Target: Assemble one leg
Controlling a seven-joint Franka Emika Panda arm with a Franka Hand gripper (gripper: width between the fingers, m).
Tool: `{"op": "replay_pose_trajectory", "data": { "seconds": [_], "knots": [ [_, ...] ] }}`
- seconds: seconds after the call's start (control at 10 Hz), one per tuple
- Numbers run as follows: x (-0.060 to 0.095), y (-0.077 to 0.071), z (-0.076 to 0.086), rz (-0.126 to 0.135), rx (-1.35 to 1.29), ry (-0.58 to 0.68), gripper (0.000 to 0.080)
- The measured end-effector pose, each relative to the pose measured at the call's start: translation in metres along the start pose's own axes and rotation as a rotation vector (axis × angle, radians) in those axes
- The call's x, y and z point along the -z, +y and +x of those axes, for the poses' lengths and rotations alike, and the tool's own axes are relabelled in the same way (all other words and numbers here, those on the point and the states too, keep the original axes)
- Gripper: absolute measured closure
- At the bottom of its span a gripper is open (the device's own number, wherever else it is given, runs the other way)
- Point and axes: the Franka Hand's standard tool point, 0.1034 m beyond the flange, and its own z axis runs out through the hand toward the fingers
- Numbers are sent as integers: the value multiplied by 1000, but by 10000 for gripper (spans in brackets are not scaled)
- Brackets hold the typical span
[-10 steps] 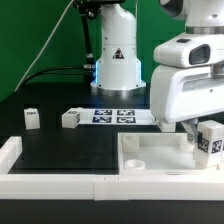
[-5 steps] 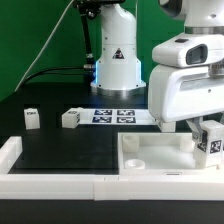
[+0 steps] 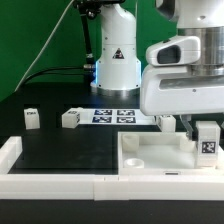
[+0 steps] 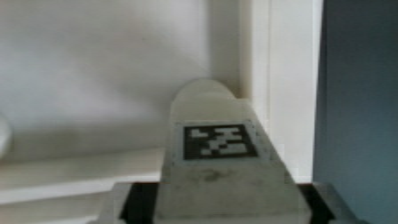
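Note:
My gripper (image 3: pixel 203 128) is shut on a leg (image 3: pixel 207 143), a small white block with a black-and-white tag, and holds it upright at the right near corner of the large white panel (image 3: pixel 150 155). In the wrist view the same leg (image 4: pixel 217 150) stands between my dark fingers (image 4: pixel 139 202), its rounded tip pointing at the panel's corner by the raised rim (image 4: pixel 281 80). Three more legs lie on the black table: one at the exterior view's left (image 3: pixel 32 118), one near the middle (image 3: pixel 70 118) and one by the marker board's right end.
The marker board (image 3: pixel 113 116) lies at the back by the arm's base (image 3: pixel 116 65). Long white border rails (image 3: pixel 50 183) run along the front and the left side (image 3: pixel 10 150). The panel has a round socket (image 3: pixel 132 158) near its left corner.
The arm has shifted to the exterior view's left, carrying the leg with it toward the panel's right near corner.

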Motion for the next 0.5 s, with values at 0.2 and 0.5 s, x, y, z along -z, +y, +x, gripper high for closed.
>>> {"op": "replay_pose_trajectory", "data": {
  "seconds": [0.2,0.5],
  "knots": [
    [0,0,2,21,-240,9,508],
    [-1,1,1,15,-626,7,508]
  ]
}}
